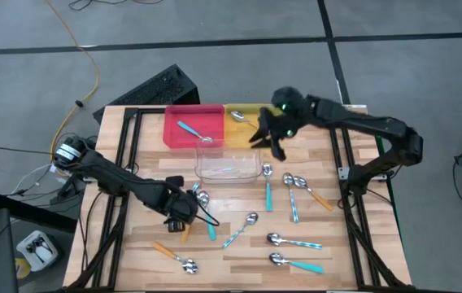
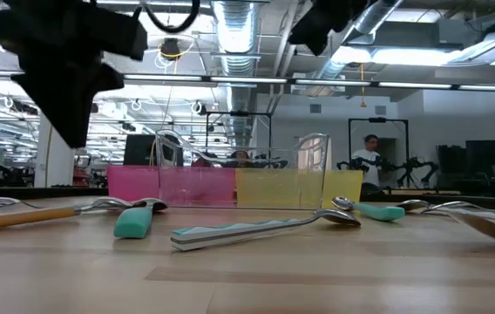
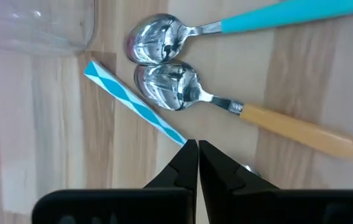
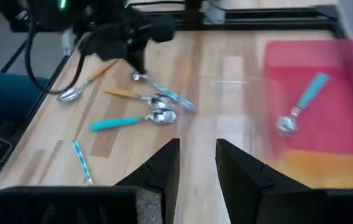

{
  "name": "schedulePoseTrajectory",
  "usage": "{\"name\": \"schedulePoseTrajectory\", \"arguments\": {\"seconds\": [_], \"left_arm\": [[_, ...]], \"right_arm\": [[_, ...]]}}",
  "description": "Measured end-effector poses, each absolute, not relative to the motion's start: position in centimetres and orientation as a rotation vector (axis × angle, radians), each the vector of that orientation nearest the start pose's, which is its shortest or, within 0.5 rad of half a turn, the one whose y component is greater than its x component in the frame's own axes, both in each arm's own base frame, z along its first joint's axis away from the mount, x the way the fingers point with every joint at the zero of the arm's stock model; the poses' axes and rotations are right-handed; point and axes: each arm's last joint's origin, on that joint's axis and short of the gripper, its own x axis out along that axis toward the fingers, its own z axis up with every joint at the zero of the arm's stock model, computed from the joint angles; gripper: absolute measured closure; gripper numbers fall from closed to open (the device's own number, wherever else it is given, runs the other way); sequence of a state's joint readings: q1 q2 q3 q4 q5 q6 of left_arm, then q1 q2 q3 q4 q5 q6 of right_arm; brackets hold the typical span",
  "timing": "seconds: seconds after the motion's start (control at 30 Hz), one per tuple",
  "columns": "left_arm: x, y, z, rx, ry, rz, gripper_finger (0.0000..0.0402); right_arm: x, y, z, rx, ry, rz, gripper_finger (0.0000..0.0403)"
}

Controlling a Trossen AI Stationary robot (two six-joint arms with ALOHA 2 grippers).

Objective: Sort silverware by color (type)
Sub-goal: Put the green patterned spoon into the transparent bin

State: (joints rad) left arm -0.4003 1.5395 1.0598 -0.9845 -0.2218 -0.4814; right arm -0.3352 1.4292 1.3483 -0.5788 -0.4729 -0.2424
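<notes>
Where spoons (image 1: 294, 195) lie, no legible writing.

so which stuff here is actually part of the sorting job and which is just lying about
Part of the job:
- loose spoons on the table, e.g. teal-handled spoon, orange-handled spoon
- spoon already in the red tray
- spoon in the yellow tray
- red tray, yellow tray, clear tray

Just lying about:
- yellow cable on the floor
- black box behind the table
</notes>
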Motion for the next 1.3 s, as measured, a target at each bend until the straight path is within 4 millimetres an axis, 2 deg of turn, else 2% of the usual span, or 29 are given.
{"name": "schedulePoseTrajectory", "arguments": {"seconds": [0.17, 0.33, 0.53, 0.7, 0.87, 1.0, 1.1, 1.3], "left_arm": [[23.9, -10.4, 23.8, 0.13, 1.407, 0.169, 0.0401], [22.4, -10.8, 26.2, 0.118, 1.272, 0.204, 0.0401], [19.6, -10.9, 27.1, 0.032, 1.09, 0.299, 0.0387], [17.8, -11.1, 25.1, -0.074, 1.032, 0.318, 0.0338], [17.2, -11.1, 21.7, -0.179, 1.049, 0.348, 0.0279], [17.6, -11.0, 19.9, -0.222, 1.038, 0.358, 0.0242], [18.2, -11.1, 19.5, -0.253, 1.019, 0.375, 0.0223], [19.2, -11.7, 17.4, -0.2, 1.071, 0.402, 0.0207]], "right_arm": [[30.9, -6.0, 31.1, -0.047, 0.513, 0.269, 0.0275], [31.4, -3.9, 30.0, -0.055, 0.455, 0.323, 0.0275], [31.8, -1.8, 29.6, -0.097, 0.44, 0.254, 0.0263], [31.9, -0.6, 29.6, -0.123, 0.436, 0.238, 0.0235], [32.0, 0.0, 29.6, -0.138, 0.443, 0.19, 0.0215], [32.0, 0.0, 29.6, -0.142, 0.447, 0.165, 0.0208], [32.0, -0.1, 29.6, -0.113, 0.451, 0.146, 0.0207], [32.0, -0.3, 29.6, -0.091, 0.454, 0.132, 0.0207]]}}
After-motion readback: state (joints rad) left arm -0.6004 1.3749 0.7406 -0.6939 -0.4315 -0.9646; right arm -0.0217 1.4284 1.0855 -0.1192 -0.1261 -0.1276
